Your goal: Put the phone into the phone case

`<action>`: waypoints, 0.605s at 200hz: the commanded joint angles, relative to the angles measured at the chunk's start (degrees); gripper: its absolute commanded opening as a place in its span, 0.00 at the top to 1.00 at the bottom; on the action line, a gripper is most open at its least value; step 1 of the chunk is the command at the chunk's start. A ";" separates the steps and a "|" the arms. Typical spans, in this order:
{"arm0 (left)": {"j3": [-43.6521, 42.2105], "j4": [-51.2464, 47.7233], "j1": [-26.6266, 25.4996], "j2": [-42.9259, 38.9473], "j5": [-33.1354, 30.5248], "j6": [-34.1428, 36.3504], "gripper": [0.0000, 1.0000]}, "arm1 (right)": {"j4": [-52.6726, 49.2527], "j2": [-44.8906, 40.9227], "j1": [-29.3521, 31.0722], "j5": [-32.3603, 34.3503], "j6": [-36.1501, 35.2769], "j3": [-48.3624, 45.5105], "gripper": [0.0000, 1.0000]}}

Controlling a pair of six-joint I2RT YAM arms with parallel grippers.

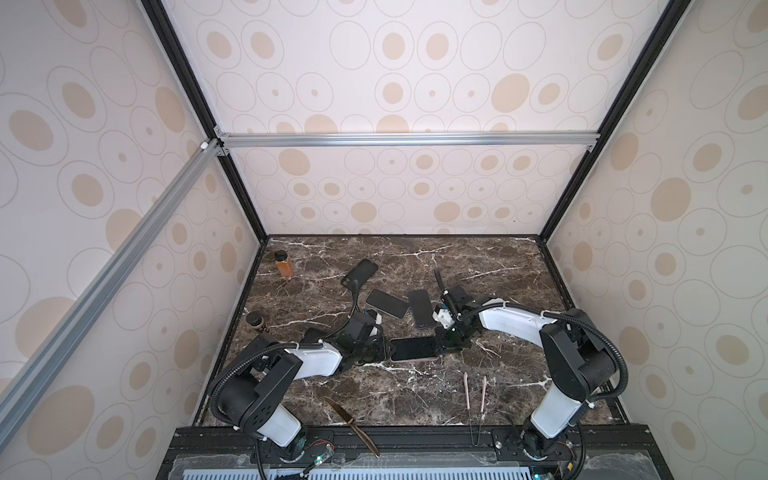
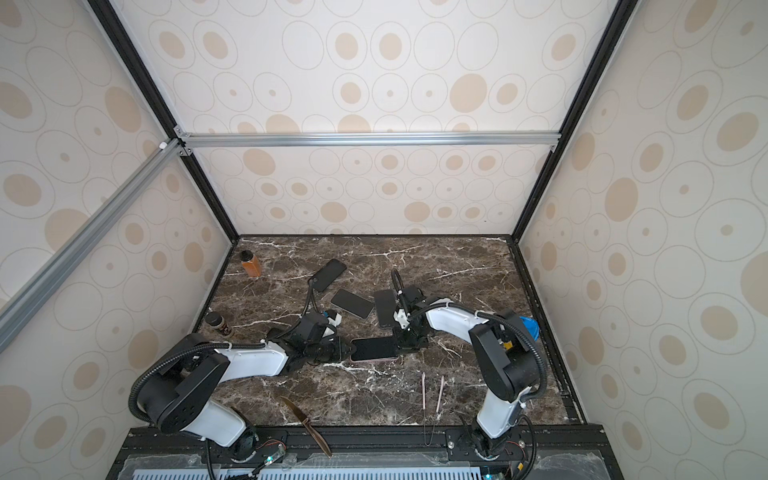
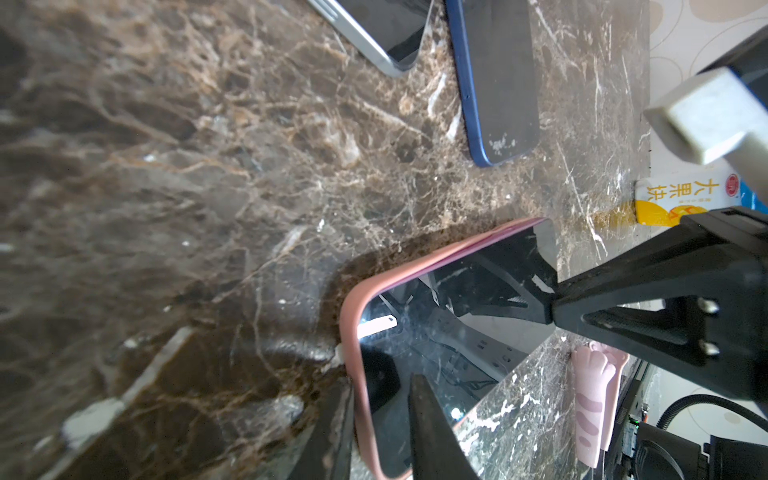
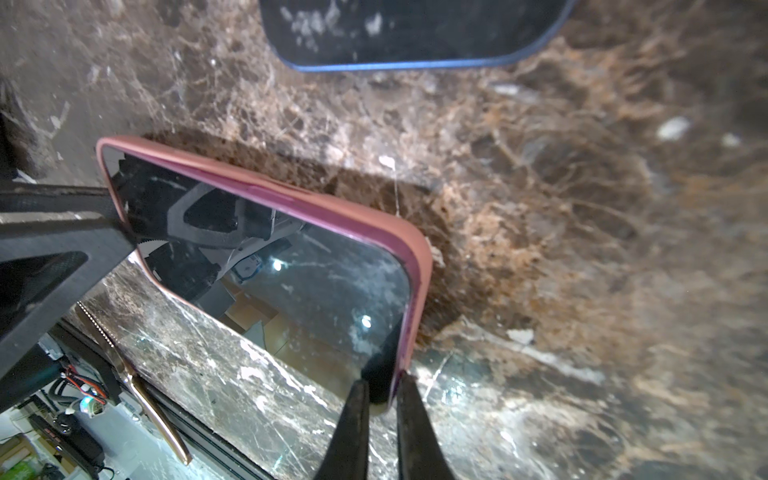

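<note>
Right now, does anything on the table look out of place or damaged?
Gold-toned table knife lies diagonally with its handle overhanging the brown marble table's front edge; the pink-tipped metal tongs overhang it too. The blue-edged black phone has white smears on its dark face. No spill visible.

Left pincer (image 3: pixel 382 392), right pincer (image 4: pixel 383 380) (both clamped).
</note>
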 commanded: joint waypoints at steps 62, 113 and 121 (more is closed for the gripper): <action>0.28 1.28 -0.34 1.86 1.46 0.28 0.76 | 7.63 8.67 4.16 -2.24 1.23 -2.72 0.88; -0.03 1.73 -0.48 2.15 1.84 0.13 0.77 | 10.75 10.72 4.60 -5.55 1.62 -3.08 0.89; 0.02 1.59 -0.50 2.00 1.71 0.20 0.77 | 10.56 11.05 4.57 -5.16 1.70 -3.02 0.89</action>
